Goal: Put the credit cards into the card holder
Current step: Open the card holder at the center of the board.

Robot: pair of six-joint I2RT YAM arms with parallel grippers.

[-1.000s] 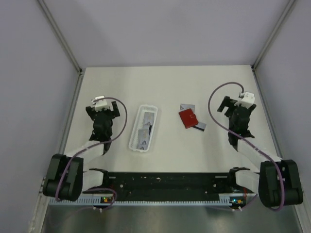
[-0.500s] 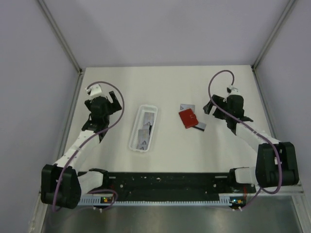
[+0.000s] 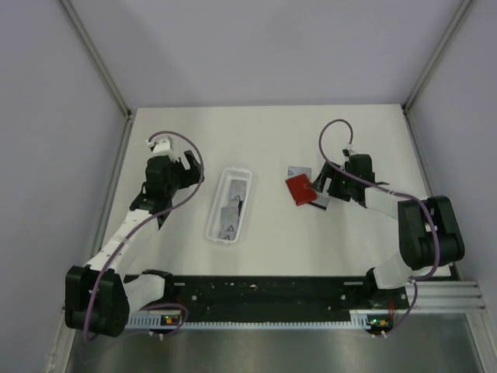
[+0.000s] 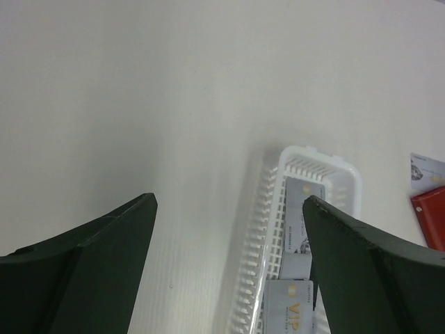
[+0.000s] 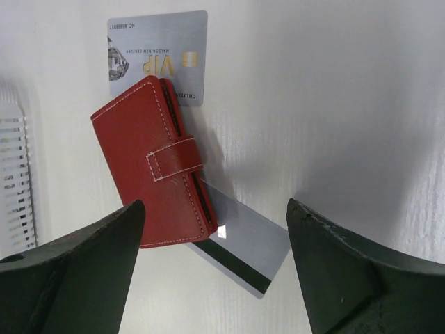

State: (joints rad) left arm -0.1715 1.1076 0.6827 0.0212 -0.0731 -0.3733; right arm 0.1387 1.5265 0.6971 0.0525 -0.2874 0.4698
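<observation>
The red card holder point(image 3: 297, 189) lies closed on the table, clasp tab up point(image 5: 149, 163). It partly covers two grey credit cards: a VIP card point(image 5: 160, 52) at its far end and a black-striped card point(image 5: 245, 249) at its near end. More credit cards point(image 3: 231, 221) lie in the white tray point(image 3: 211, 221). My right gripper point(image 3: 329, 186) is open just right of the holder, its jaws point(image 5: 215, 205) straddling the holder's corner and the striped card. My left gripper point(image 3: 189, 169) is open, left of the tray, nothing between its jaws point(image 4: 229, 202).
The white slotted tray point(image 4: 259, 229) stands left of centre, lengthwise, with cards point(image 4: 304, 209) inside. Grey walls enclose the table on three sides. The arm bases and a black rail point(image 3: 264, 291) run along the near edge.
The right arm has swung left, bringing its open gripper from the right edge to beside the card holder. The left gripper has moved and turned toward the tray.
</observation>
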